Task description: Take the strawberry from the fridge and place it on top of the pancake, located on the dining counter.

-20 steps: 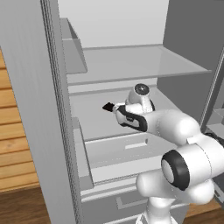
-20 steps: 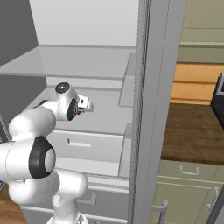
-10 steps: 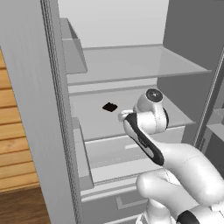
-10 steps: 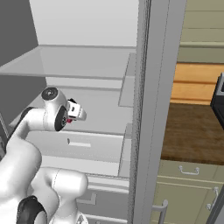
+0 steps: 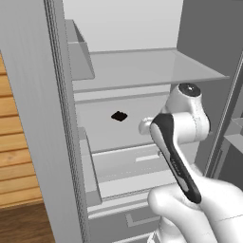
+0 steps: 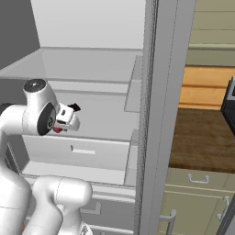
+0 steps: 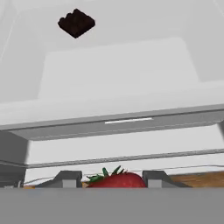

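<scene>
Since 0.5 s ago the arm has pulled further back out of the fridge [image 5: 142, 71]: in the left base view the wrist sits higher and nearer the camera, and the dark square thing [image 5: 119, 116] on the shelf now shows clear of the arm, near the shelf's back left. In the right base view the hand has shifted a bit left, its white end pointing toward the door edge.

Gripper [image 7: 114, 179] pinches the strawberry [image 7: 117, 180]: in hand view the red berry with green leaves sits between the two dark fingertips [image 7: 69, 178] at the bottom, touching both. In the right base view a red bit [image 6: 57, 130] shows just under the white hand, strawberry mostly hidden by it. In the left base view the gripper's white hand shows to the left of the wrist.

Hand view: strawberry's lower half is cut off. Drawer front with a pale handle slot [image 7: 128, 120] lies ahead, the dark thing at upper left on the shelf above.

Counter [image 6: 202, 137] shows right of the door in the right base view, cut off by the frame edge.
</scene>
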Tool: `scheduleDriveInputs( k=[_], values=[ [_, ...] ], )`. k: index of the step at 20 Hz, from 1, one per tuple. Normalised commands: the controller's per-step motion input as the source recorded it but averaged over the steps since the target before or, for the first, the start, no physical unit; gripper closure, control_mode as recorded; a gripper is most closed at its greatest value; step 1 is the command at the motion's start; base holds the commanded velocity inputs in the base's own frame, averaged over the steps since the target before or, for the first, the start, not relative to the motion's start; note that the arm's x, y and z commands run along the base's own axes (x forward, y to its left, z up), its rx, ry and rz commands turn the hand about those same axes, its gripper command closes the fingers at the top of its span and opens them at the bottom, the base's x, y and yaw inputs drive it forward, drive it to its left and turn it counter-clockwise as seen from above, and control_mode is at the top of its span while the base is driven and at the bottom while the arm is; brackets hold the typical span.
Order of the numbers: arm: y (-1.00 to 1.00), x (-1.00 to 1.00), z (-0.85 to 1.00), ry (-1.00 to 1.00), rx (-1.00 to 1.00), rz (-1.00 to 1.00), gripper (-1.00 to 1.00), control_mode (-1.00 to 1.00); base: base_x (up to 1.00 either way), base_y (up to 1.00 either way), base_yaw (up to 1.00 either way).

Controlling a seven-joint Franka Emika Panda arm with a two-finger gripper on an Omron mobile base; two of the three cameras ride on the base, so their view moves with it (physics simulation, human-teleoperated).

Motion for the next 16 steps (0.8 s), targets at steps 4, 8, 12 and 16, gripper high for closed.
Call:
scheduleDriveInputs(
  k=[4,8,12,16],
  values=[
    [0.00,-1.00,0.51,0.09,0.00,-0.03,1.00,-1.00,0.00,0.00,0.00],
    [0.00,-1.00,0.35,-0.19,-0.02,-0.01,1.00,-1.00,0.00,0.00,0.00],
    [-0.14,-0.81,0.46,-0.05,-0.06,0.00,1.00,-1.00,0.00,0.00,0.00],
    [-0.19,-0.56,0.36,-0.04,-0.05,0.00,1.00,-1.00,0.00,0.00,0.00]
  ],
)
